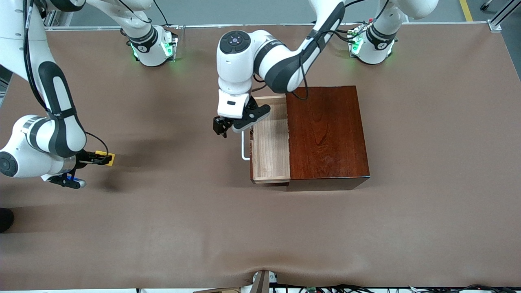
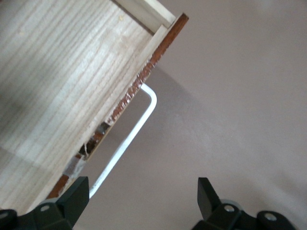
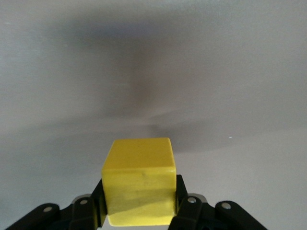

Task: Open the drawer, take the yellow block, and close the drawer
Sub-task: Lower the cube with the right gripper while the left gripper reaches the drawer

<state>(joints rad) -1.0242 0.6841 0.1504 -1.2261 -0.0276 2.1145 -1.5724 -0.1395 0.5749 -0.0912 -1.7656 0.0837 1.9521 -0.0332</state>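
Observation:
The drawer (image 1: pixel 270 146) stands pulled out of the dark reddish-brown wooden box (image 1: pixel 325 132), its pale-wood tray empty. Its white handle (image 1: pixel 244 148) faces the right arm's end of the table and shows in the left wrist view too, handle (image 2: pixel 129 139) beside the tray's floor (image 2: pixel 62 81). My left gripper (image 1: pixel 228 128) hangs open just above the handle's farther end, nothing between its fingers (image 2: pixel 72 201). Over the bare mat toward the right arm's end, my right gripper (image 1: pixel 106 159) is shut on the yellow block (image 1: pixel 105 157). The yellow block (image 3: pixel 139 179) is squeezed between both pads.
A brown mat (image 1: pixel 203 228) covers the table. The wooden box sits toward the left arm's end. Cables and a small fixture (image 1: pixel 262 283) lie at the table's front edge.

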